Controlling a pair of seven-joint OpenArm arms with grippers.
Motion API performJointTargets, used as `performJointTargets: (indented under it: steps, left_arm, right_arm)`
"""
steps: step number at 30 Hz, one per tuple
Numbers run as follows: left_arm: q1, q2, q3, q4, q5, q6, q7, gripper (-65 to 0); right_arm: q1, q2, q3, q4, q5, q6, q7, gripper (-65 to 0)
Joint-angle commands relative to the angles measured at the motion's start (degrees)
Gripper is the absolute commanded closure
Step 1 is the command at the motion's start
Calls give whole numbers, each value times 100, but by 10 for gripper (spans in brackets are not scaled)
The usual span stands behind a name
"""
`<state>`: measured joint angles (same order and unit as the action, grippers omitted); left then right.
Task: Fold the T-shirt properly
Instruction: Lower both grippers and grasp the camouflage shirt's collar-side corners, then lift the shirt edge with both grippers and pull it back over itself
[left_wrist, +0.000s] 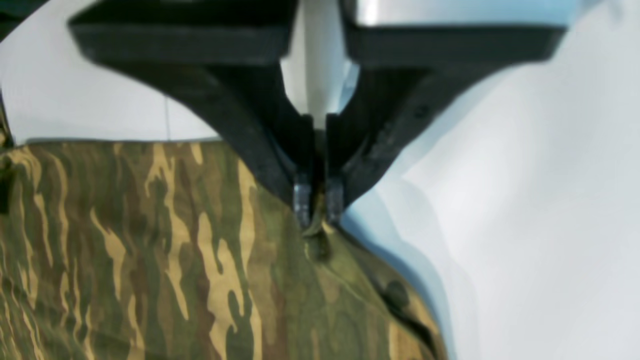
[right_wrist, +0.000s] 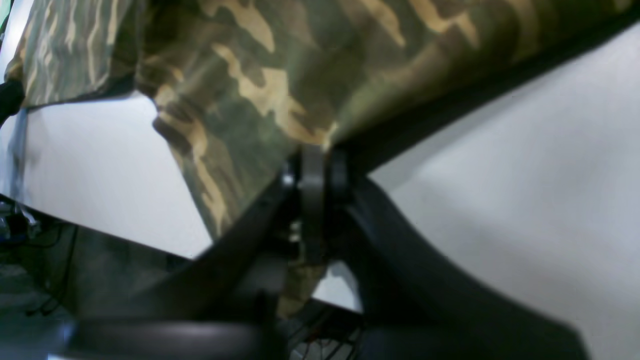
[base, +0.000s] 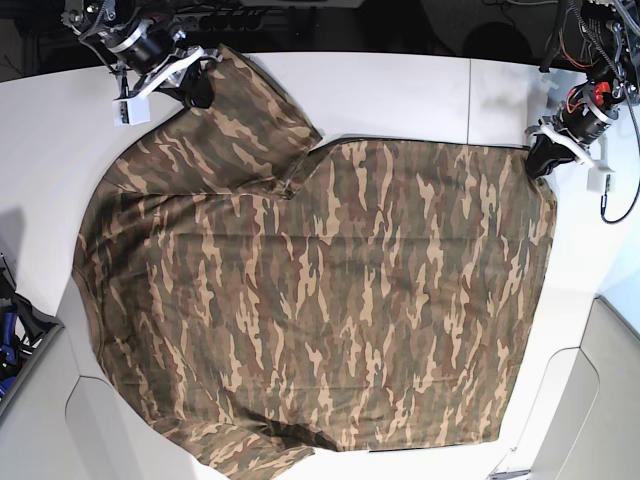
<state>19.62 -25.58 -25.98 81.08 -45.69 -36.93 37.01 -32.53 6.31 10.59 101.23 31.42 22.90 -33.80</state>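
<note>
The camouflage T-shirt (base: 320, 300) lies spread flat on the white table (base: 400, 90), with one sleeve reaching toward the far left corner. My left gripper (base: 538, 160) sits at the shirt's far right corner. In the left wrist view this gripper (left_wrist: 318, 210) is shut, pinching the edge of the T-shirt (left_wrist: 150, 250). At the shoulder end of the far left sleeve is my right gripper (base: 197, 88). The right wrist view shows it (right_wrist: 314, 155) shut on a fold of the T-shirt (right_wrist: 260, 75), which is lifted a little off the table.
The shirt's lower left part lies on the white table. Cables and a dark stand (base: 10, 330) are at the left edge. More cables (base: 590, 40) trail behind the arm at the far right. Grey panels (base: 600, 400) flank the near corners.
</note>
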Motion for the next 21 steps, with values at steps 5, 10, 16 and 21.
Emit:
performJointTargets:
  steps: [5, 10, 16, 21]
  left_arm:
    - [-4, -94, -85, 81, 50, -307, -83, 0]
    - [243, -92, -459, 444, -400, -307, -79, 0]
    - [535, -94, -866, 1082, -599, -307, -33, 0]
    - [391, -94, -866, 1287, -597, -307, -155, 0]
  right_arm:
    - [-22, -138, 55, 92, 50, 50, 7, 0]
    - [-92, -332, 413, 280, 243, 514, -533, 0]
    - [-105, -332, 1086, 514, 1482, 949, -614, 0]
    - [299, -330, 1462, 837, 1657, 973, -640, 0]
